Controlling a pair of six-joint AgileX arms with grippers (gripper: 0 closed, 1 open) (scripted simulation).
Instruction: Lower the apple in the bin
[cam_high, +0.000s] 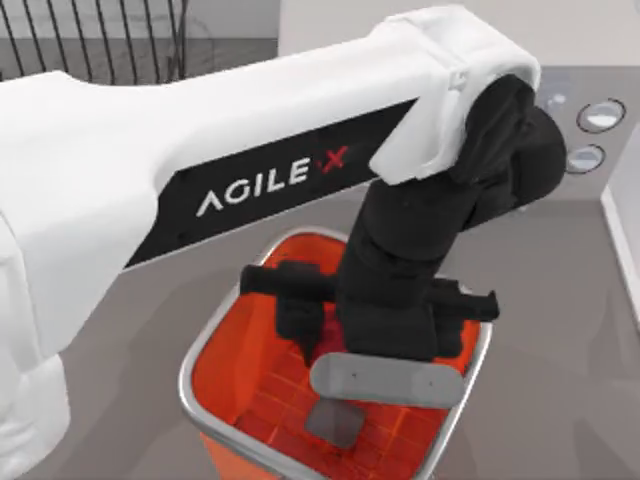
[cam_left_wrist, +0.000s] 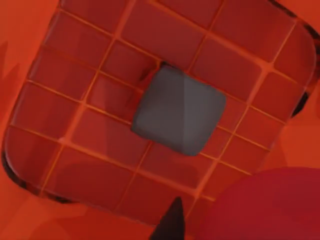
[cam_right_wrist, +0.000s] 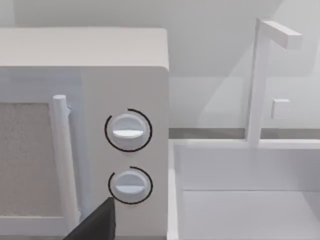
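Apple, small, round, bright red (cam_left_wrist: 270, 207), sits gripped in my left gripper (cam_high: 385, 350), poised above the large orange gridded bin (cam_high: 235, 335) floor for release.

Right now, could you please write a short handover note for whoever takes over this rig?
Left gripper: reaching down inside the bin, above its gridded floor; finger state hidden.
Apple: seen in the left wrist view beside a dark fingertip, above the bin floor and its grey square centre; probably still carried.
Right arm: parked, its camera facing a microwave and a white sink.
Done: apple brought over the bin.
Left: lower, release, withdraw.
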